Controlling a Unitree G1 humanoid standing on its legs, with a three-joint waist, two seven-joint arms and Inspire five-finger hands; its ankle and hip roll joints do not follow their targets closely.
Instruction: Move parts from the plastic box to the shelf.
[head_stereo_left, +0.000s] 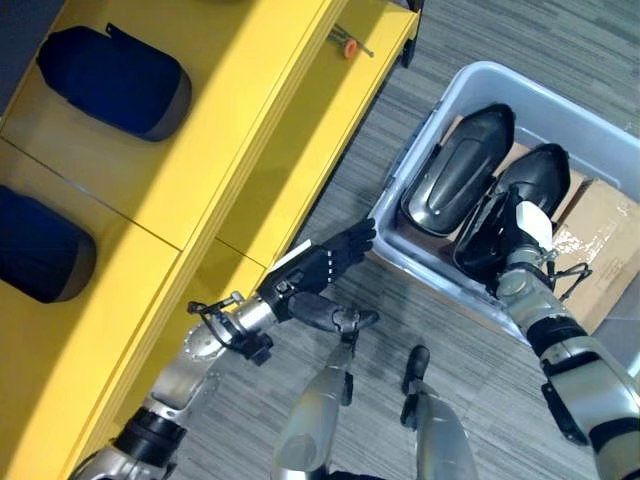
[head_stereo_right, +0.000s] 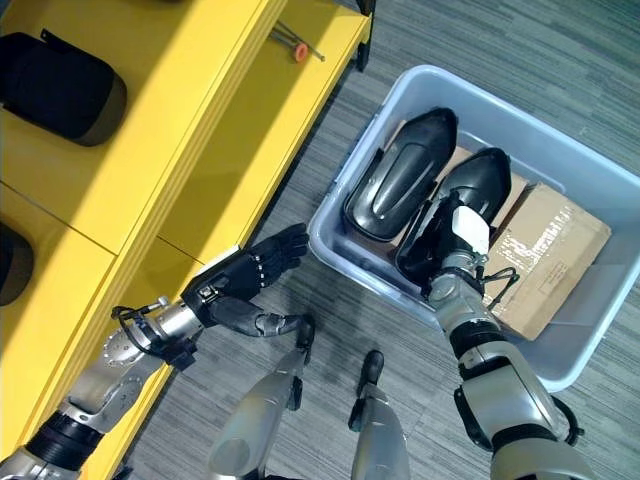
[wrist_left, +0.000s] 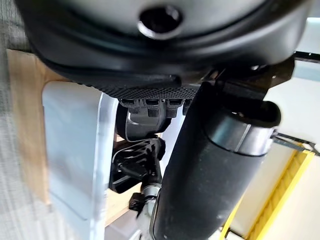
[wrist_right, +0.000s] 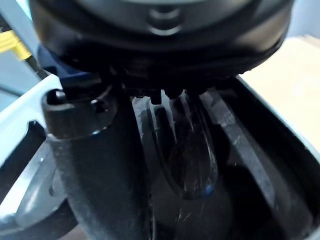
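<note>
A yellow shelf (head_stereo_left: 200, 130) runs diagonally across the left of the frame, with two dark blue parts (head_stereo_left: 115, 80) laid on it at upper left. At right, a pale plastic box (head_stereo_right: 560, 160) holds two black elongated parts (head_stereo_right: 395, 180) side by side, their long axes running from lower left to upper right, over cardboard (head_stereo_right: 545, 250). The right hand (head_stereo_right: 455, 235) is lowered onto the nearer part (head_stereo_right: 480, 185); its fingers are spread. The left hand (head_stereo_left: 325, 265) is held at centre with fingers extended toward the box, holding nothing.

Bright, even light from overhead puts soft glare on the yellow shelf (head_stereo_left: 250, 150) and glossy black parts (head_stereo_left: 455, 170), while both wrist views are blurred close up.
</note>
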